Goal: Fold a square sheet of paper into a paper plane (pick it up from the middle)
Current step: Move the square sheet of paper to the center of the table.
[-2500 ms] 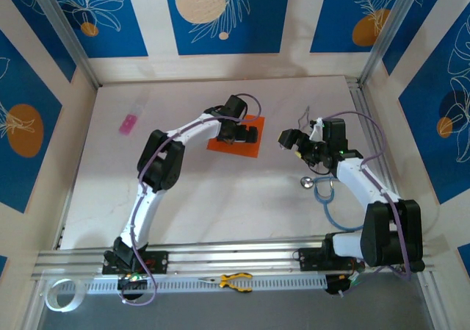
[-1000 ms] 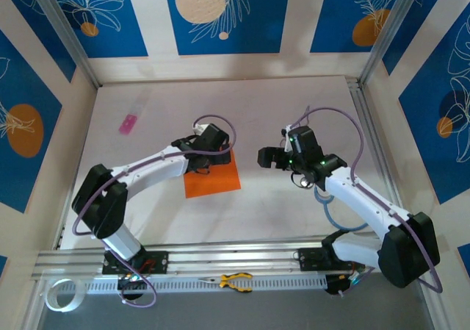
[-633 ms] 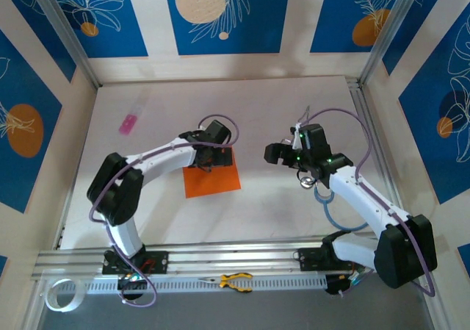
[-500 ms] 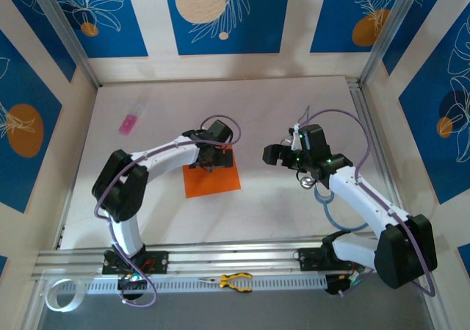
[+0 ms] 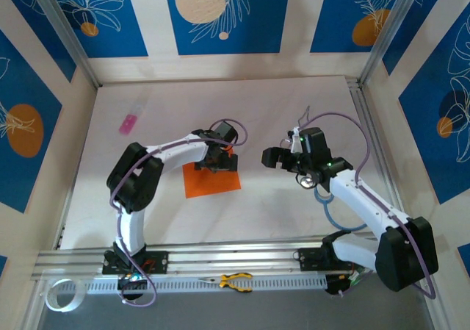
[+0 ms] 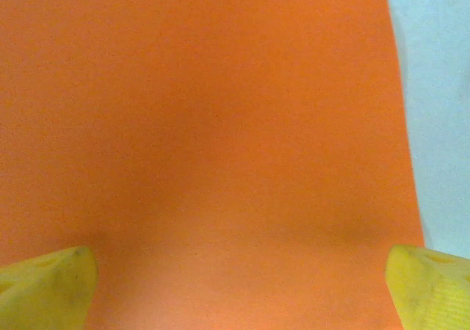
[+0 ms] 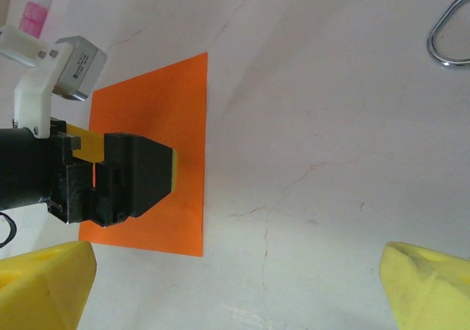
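Note:
The square sheet of paper (image 5: 213,181) is bright orange and lies flat and uncreased on the white table, left of centre. My left gripper (image 5: 219,159) hangs over the sheet's far edge, jaws wide open. In the left wrist view the sheet (image 6: 205,124) spreads under the gripper (image 6: 239,300), and its yellow fingertips (image 6: 44,289) stand far apart with nothing between them. My right gripper (image 5: 273,156) is open over bare table to the right of the sheet. The right wrist view takes in the sheet (image 7: 158,109), the left gripper's black fingers (image 7: 125,176) above it, and the right gripper (image 7: 235,293).
A small pink object (image 5: 129,123) lies at the far left of the table. A stethoscope (image 5: 323,190) lies under the right arm; its metal ring (image 7: 449,36) shows in the right wrist view. Yellow-handled pliers (image 5: 236,280) rest on the front rail.
The sheet has been shifted toward the near left and now lies still. The left gripper has moved toward the near left, then edged back right along the sheet's far edge while its elbow swung in. The right gripper has moved a short way.

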### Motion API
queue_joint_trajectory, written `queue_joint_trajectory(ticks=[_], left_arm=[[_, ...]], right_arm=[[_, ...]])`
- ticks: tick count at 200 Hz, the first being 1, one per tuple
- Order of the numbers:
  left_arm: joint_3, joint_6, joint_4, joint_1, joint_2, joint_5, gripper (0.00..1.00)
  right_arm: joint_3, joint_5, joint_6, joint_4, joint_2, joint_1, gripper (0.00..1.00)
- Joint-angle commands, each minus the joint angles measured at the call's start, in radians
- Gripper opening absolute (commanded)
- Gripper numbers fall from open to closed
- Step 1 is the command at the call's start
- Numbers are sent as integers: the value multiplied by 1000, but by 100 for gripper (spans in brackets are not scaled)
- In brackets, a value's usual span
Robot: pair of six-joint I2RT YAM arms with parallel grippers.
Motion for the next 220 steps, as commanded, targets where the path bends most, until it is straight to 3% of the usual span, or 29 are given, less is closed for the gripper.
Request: queue_joint_trajectory(ticks=[1, 89, 123, 159, 220], left_arm=[[-31, 35, 23, -14, 5, 60, 99], [-156, 161, 109, -95, -57, 172, 94], [-179, 116, 91, -103, -122, 119, 94], [-138, 122, 9, -88, -189, -54, 98], [-32, 64, -103, -42, -94, -46, 96]], right_arm=[[-17, -26, 5, 10, -28, -9, 99], [-42, -23, 12, 12, -49, -16, 99], [-43, -24, 21, 9, -51, -18, 99], [-42, -67, 36, 18, -41, -18, 99], [-11, -102, 64, 13, 43, 38, 99]])
